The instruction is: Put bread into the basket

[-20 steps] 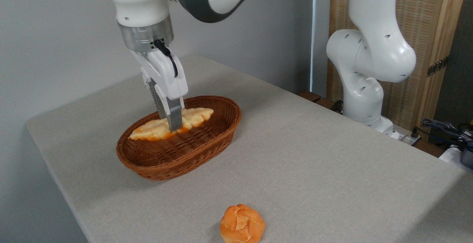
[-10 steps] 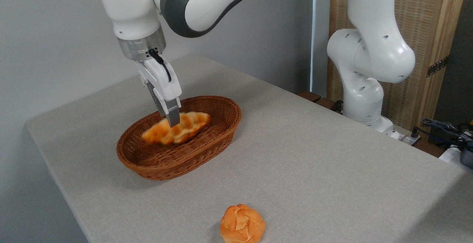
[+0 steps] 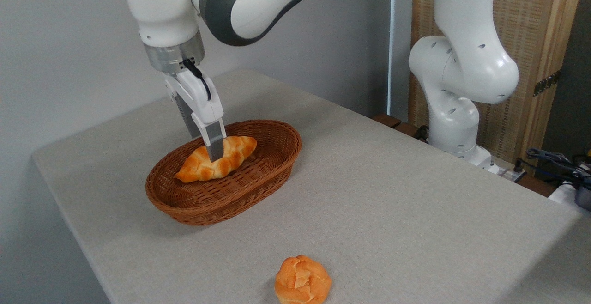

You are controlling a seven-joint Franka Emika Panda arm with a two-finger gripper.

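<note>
- My hand (image 3: 215, 155) hides the middle of the bread (image 3: 215, 164); the gripper is open and not holding it.
- Bread lies inside the basket (image 3: 258, 181).
- Grey desk (image 3: 392, 202); a bun (image 3: 303, 280) sits near the front edge.

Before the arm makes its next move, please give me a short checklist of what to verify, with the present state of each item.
1. Bread inside the basket: ok, the loaf lies within the rim.
2. Bread lying flat on the basket floor: cannot tell, it looks tilted on its side.
3. Gripper has let go of the bread: ok, the fingers are open.
4. Path straight up for the gripper: ok, nothing above the basket but the arm.
5. Basket standing level on the table: ok.
6. Round bun out of the way: ok, it sits near the front edge, apart from the basket.
</note>
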